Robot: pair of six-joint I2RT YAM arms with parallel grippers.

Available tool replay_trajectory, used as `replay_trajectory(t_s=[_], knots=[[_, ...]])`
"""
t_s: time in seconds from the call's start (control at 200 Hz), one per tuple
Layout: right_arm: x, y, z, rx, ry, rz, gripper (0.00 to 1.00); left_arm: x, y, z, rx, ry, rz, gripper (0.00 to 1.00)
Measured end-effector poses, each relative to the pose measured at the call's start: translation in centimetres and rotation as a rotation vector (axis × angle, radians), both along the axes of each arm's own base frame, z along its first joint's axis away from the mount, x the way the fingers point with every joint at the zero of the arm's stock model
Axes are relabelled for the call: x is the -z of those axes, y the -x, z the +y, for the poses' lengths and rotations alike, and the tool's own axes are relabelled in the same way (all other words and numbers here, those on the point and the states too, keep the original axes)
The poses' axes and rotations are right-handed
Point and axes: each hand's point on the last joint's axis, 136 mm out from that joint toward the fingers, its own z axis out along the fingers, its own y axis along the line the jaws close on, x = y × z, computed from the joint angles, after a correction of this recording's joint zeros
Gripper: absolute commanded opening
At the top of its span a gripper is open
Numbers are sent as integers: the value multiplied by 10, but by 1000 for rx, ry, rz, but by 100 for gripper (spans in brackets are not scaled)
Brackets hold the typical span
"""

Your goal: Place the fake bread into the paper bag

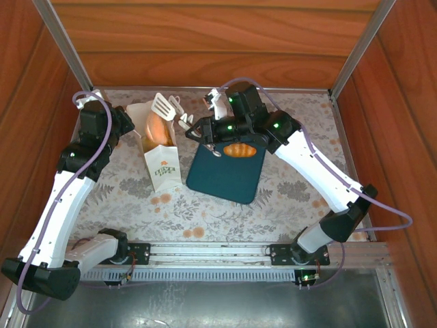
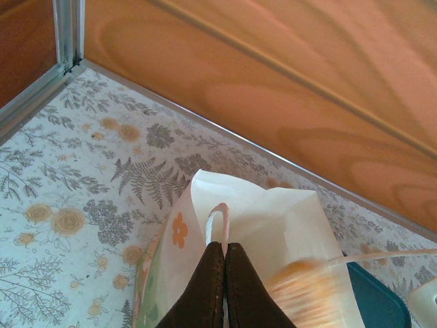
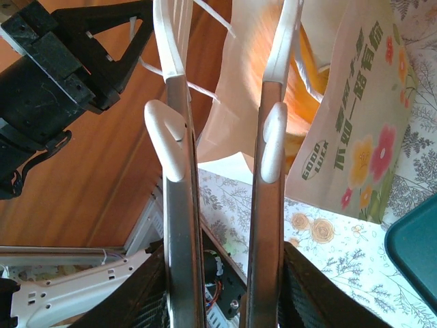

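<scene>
Nearest the arm bases, the floral table cover lay bare. Just beyond it sat the dark teal tray. One golden roll rested on the tray's far end, partly under the right arm's wrist.

Left of the tray, close beside it, stood the white paper bag, upright and mouth open, its logo facing the bases. And there was bread in it: an orange-brown roll sat down inside the opening. From the left wrist the bag showed a blurred golden shape at its mouth.

The left gripper was at the bag's left rim. Up close its dark fingers were pressed flat together on the paper edge, right below a cord handle; it was pinching the bag.

The right gripper hung just right of the bag. The white spatula ends of the tongs it held stood well apart with nothing between them; the tongs were open, with the bag past them.

Behind it all was the wooden back wall.
</scene>
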Motion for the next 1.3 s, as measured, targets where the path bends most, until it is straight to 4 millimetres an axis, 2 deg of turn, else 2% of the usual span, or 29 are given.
replay_trajectory(t_s=[0.33, 0.415, 0.575, 0.66, 0.755, 0.855, 0.919, 0.989, 1.104, 1.109, 1.219, 1.299], knots=[[-5, 0, 0, -2, -11, -8, 28, 0, 0, 0, 0, 0, 0, 0], [-17, 0, -1, 1, -26, -27, 28, 0, 0, 0, 0, 0, 0, 0], [-52, -4, -9, 24, -78, -96, 28, 0, 0, 0, 0, 0, 0, 0], [-64, -9, -26, 64, -90, -120, 28, 0, 0, 0, 0, 0, 0, 0], [-74, -20, -55, 144, -96, -143, 28, 0, 0, 0, 0, 0, 0, 0], [-71, -30, -91, 240, -82, -153, 29, 0, 0, 0, 0, 0, 1, 0], [-59, -36, -112, 301, -58, -143, 29, 1, 0, 0, 0, 0, 2, 0], [-36, -42, -129, 352, -18, -111, 29, 1, -1, 0, 0, -1, 3, 0], [19, -52, -147, 408, 74, -9, 28, 2, -1, 0, 1, -1, 5, 0], [27, -53, -149, 414, 85, 5, 27, 2, -1, 0, 1, -1, 5, 0], [90, -61, -167, 460, 182, 135, 24, 2, -2, -1, 1, -1, 6, 0], [127, -67, -182, 503, 238, 218, 23, 2, -1, -1, 1, -1, 6, 0]])
